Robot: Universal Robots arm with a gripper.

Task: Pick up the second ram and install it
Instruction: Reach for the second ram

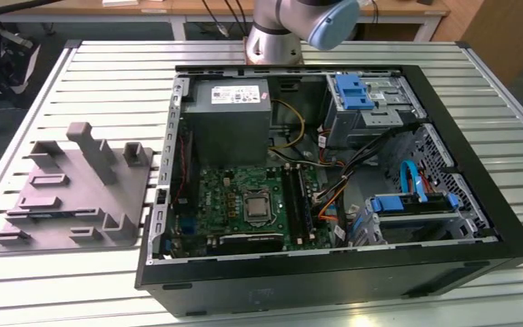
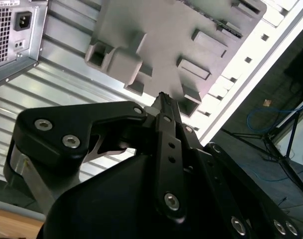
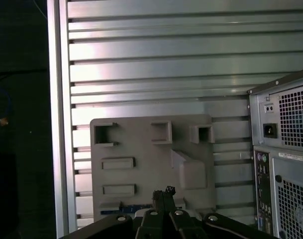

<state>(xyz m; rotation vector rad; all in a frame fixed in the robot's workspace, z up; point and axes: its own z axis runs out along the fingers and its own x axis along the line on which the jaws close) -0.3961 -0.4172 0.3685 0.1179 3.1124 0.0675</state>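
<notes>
Hand (image 3: pixel 163 191) pinched together above tray (image 3: pixel 141 149) edge near ram (image 3: pixel 125 209)

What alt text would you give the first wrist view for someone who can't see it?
The gripper, fingertips together and holding nothing, hangs above a grey moulded fixture tray on a slatted metal table. The back of a computer case stands beside the tray.
</notes>
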